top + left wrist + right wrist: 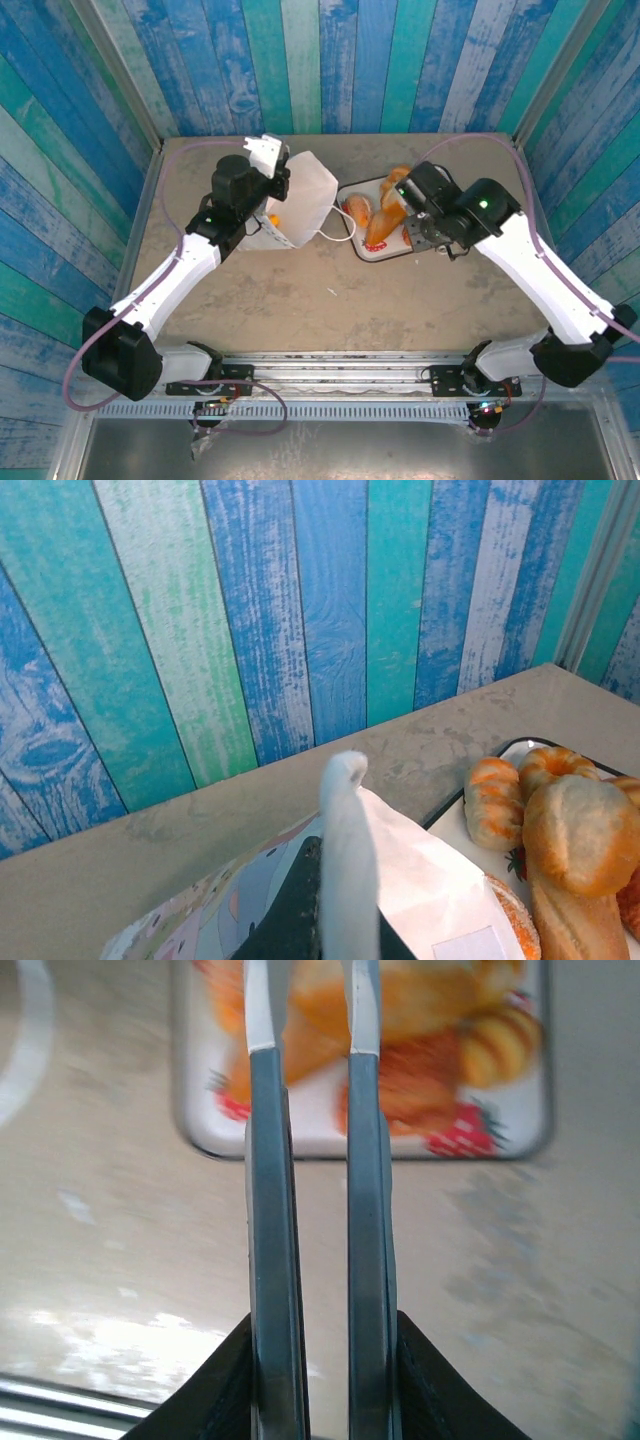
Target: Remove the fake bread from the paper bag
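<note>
Over on the left half of the table (pixel 300 300), the left hand (pixel 276 186) is clamped tight on the top edge of the bag (pixel 305 195). In the left wrist view the hand's white fingers stand shut in front of the bag. The bag leans over toward the tray (pixel 385 252), its broad white face turned up, and a thin cord handle (pixel 336 226) loops out over the tray's left rim. A small orange patch (pixel 272 219) shows at the bag's left edge next to the arm; it is too hidden to name. The bread (pixel 380 225) sits piled on the strawberry-printed tray, right of the bag near the table's middle. From the left wrist I can pick out a ridged roll (pixel 494 802) and a round bun (pixel 580 830) resting against each other. The right hand (pixel 308 1010) hangs above the tray's near side with its two fingers parallel and only a slim gap between them. Table shows through that gap, and I see nothing gripped there, though the fingertips are blurred against the orange pieces below.
</note>
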Robot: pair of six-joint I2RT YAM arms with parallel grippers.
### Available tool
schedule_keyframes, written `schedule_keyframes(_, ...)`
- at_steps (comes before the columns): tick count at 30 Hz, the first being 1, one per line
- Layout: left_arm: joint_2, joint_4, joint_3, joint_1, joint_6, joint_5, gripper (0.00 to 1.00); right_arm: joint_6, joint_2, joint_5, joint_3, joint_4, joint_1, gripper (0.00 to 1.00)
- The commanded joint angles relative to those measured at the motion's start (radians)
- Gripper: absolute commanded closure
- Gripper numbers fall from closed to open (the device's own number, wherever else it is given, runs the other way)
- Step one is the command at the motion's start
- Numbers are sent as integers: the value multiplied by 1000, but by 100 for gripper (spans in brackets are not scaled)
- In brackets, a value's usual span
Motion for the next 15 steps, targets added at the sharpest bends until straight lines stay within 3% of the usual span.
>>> schedule_keyframes(1, -30, 53, -13, 2, 80, 54, 100, -8, -44, -276, -39, 271, 6, 68)
schedule_keyframes(8, -26, 119, -45, 1, 165, 97, 100, 14, 32, -459, -23, 322, 5, 68)
schedule_keyframes(15, -65, 204, -132, 1, 274, 225, 100, 63, 128, -625, -46, 391, 4, 68)
